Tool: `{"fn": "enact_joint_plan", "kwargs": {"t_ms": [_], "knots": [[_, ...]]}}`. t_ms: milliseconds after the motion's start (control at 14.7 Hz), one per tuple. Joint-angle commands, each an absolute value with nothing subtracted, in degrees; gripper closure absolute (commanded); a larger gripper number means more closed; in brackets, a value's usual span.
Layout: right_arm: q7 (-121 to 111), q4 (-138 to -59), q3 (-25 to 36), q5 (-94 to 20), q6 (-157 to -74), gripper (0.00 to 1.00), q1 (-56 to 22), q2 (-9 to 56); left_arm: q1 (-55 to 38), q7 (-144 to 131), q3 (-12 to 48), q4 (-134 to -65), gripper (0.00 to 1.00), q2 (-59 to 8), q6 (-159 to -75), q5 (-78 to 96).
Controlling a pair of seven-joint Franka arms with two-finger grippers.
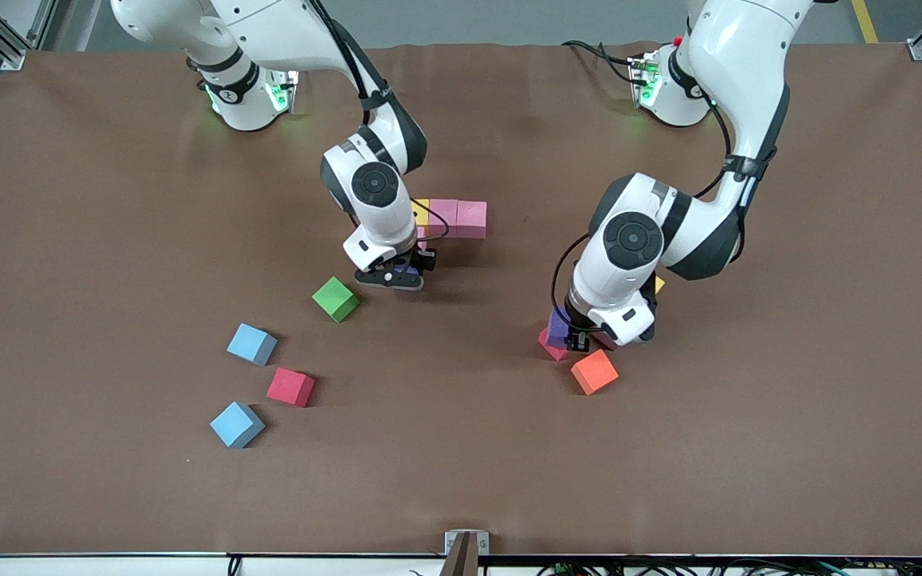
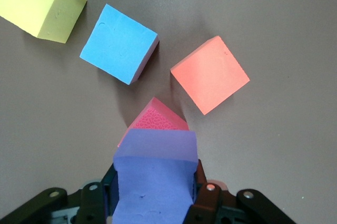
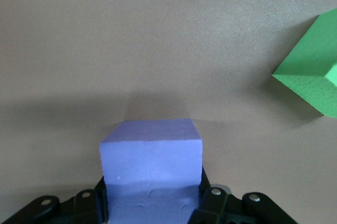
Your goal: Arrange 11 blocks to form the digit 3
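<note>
A row of blocks, yellow [image 1: 421, 212] then two pink [image 1: 443, 216] [image 1: 471, 219], lies mid-table. My right gripper [image 1: 393, 276] [image 3: 152, 192] hangs low just in front of that row toward the camera, shut on a purple block [image 3: 151, 166], with a green block [image 1: 336, 299] [image 3: 310, 76] beside it. My left gripper [image 1: 575, 340] [image 2: 155, 182] is shut on another purple block [image 1: 559, 326] [image 2: 155, 176], held over a pink-red block [image 1: 551, 346] [image 2: 158, 121]. An orange block [image 1: 595, 372] [image 2: 210, 74], a blue one [image 2: 118, 42] and a yellow one [image 2: 42, 2] lie close by.
Toward the right arm's end, nearer the camera, lie a light blue block [image 1: 252, 344], a red block [image 1: 290, 387] and a second light blue block [image 1: 237, 424]. The brown table [image 1: 461, 464] stretches bare toward the front edge.
</note>
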State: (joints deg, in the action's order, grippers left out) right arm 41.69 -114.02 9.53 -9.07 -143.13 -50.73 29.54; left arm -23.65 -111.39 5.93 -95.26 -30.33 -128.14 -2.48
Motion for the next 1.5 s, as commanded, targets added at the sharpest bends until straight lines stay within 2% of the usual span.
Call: {"fn": "enact_joint_plan", "kwargs": {"t_ms": [0,340,884,952,1020,1428], "knots": [[42.5,-116.7,10.1,-9.3,-143.6,0.99,-51.5,27.3,-23.6,-111.6,6.1,-93.7,0.68,-31.1,-127.2,-1.8],[42.4,-116.5,10.1,-9.3,-143.2,0.87,-51.3,27.3,-23.6,-111.5,6.1,-93.8,0.68,-31.2,-127.2,-2.0],[42.3,-116.5,10.2,-9.2,-143.0,0.83,-51.3,27.4,-23.6,-111.5,6.1,-93.8,0.68,-31.6,-127.2,-2.2],[42.3,-116.5,10.2,-9.2,-143.0,0.68,-51.3,27.4,-23.6,-111.4,6.1,-93.8,0.68,-31.6,-127.2,-2.2],[42.4,-116.1,10.2,-9.3,-142.9,0.01,-51.3,27.4,-23.6,-111.4,6.1,-93.8,0.68,-31.6,-127.2,-2.2],[41.7,-114.6,10.3,-9.2,-141.9,0.00,-50.9,27.3,-23.6,-111.5,6.1,-93.7,0.68,-31.8,-127.2,-2.2]]}}
